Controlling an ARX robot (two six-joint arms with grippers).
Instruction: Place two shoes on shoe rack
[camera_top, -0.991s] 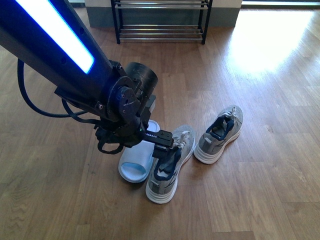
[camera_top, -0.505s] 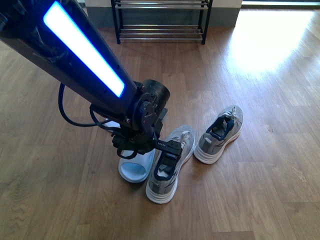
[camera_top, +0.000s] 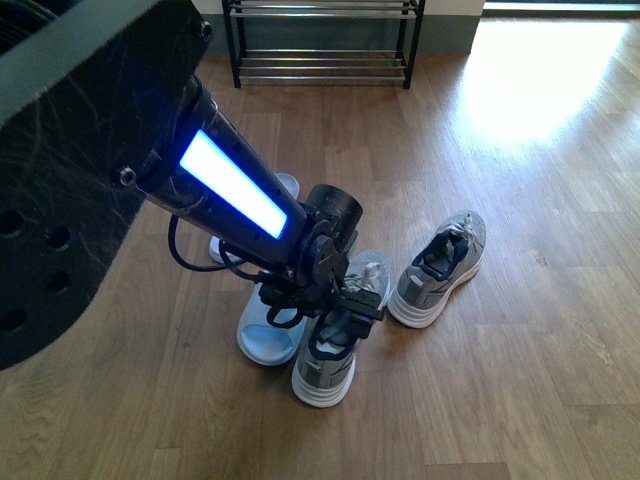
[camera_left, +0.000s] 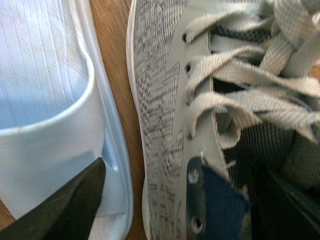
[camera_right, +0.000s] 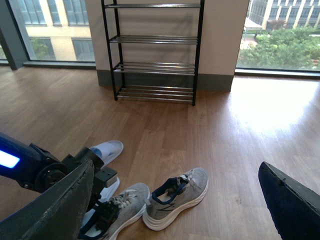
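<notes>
Shoe rack (camera_right: 156, 66) against beige wall (camera_right: 222, 40), grey skirting (camera_right: 216, 82) at wall foot. Window (camera_right: 47, 25) showing buildings on one side of rack, window (camera_right: 287, 32) showing trees on other. Wood-plank floor (camera_right: 150, 125); bright daylight patch (camera_right: 265, 102) near tree-side window.

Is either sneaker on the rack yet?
No, one sneaker and the other sneaker both lie on the floor, away from the rack.

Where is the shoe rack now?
In the front view the shoe rack stands top centre against the wall, far beyond the right-hand sneaker.
</notes>
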